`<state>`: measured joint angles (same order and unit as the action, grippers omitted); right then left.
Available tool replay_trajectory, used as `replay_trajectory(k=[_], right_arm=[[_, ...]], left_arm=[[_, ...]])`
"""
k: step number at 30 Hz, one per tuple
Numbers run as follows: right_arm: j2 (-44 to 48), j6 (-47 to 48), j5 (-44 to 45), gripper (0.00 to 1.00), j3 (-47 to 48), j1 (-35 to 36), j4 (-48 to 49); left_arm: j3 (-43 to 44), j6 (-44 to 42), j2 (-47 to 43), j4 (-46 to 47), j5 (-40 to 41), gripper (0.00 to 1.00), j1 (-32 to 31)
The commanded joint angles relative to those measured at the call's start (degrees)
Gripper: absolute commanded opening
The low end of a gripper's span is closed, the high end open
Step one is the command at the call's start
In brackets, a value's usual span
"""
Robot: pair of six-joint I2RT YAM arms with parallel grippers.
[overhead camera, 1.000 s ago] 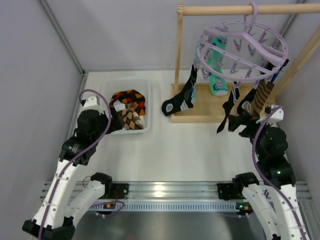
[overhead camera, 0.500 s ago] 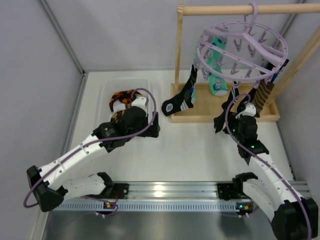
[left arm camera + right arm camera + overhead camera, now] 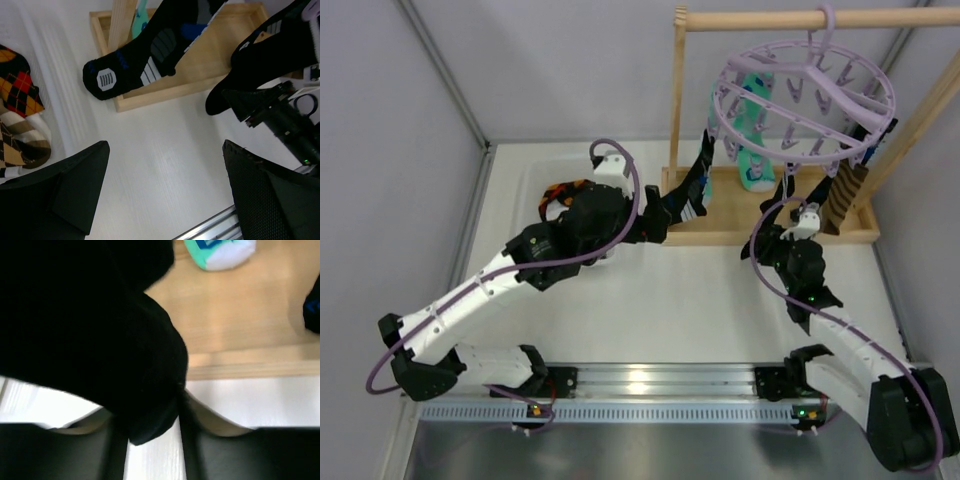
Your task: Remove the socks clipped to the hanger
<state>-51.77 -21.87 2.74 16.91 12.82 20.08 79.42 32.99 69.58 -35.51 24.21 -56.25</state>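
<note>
The right gripper (image 3: 150,435) has slid to 6 o'clock of the hanger (image 3: 805,95) and pinches a black sock (image 3: 100,315); tug steadily downward, left gripper (image 3: 162,165) gaping empty

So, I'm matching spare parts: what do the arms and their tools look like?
Both the left arm and right arm have white links with bulky black joints, each trailed by a looping lavender cable. The left tool has two broad black fingers with finely textured faces.
</note>
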Motion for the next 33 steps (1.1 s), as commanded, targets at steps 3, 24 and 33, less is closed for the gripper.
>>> replay_trajectory(k=[3, 24, 33], right_arm=[[1.84, 3.76, 2.53, 0.16, 0.32, 2.21, 7.44], [17.50, 4.46, 26.44, 0.00, -1.26, 31.20, -0.48], [11.34, 7.90, 35.14, 0.00, 2.17, 43.96, 2.07]], left_arm=[[8.38, -1.52, 1.25, 2.81, 1.28, 0.99, -0.18], [48.02, -25.43, 29.37, 2.46, 10.51, 0.99, -12.47], [59.53, -25.17, 42.21, 2.72, 5.94, 0.99, -13.27]])
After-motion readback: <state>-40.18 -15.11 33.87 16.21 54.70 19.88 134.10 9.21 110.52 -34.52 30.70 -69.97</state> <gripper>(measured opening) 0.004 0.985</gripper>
